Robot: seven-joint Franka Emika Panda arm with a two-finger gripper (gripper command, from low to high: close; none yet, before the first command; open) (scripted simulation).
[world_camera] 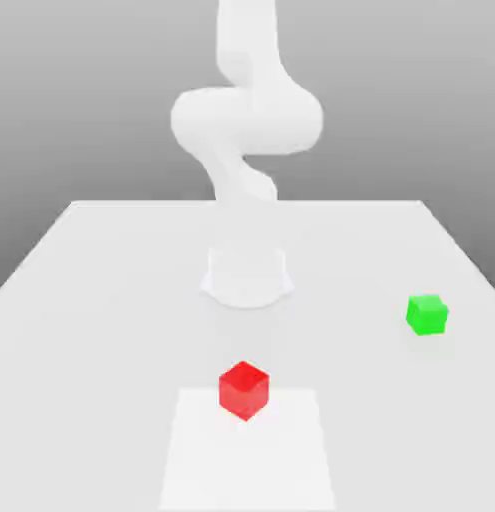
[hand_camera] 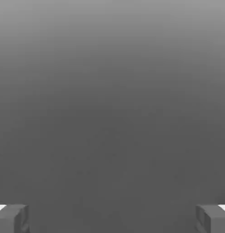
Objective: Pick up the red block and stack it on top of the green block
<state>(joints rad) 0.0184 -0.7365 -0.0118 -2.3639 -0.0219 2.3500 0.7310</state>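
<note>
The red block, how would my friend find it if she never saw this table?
Start at the white table and find the robot's round base. In the exterior view, come nearer from the base to a paler square patch; the red block sits on its far edge. The only other cube is green, off to that view's right.

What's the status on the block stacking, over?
Gripper open, holding nothing. Red block on the table, not yet picked up. Green block sits apart, toward the exterior view's right. Nothing between them.
</note>
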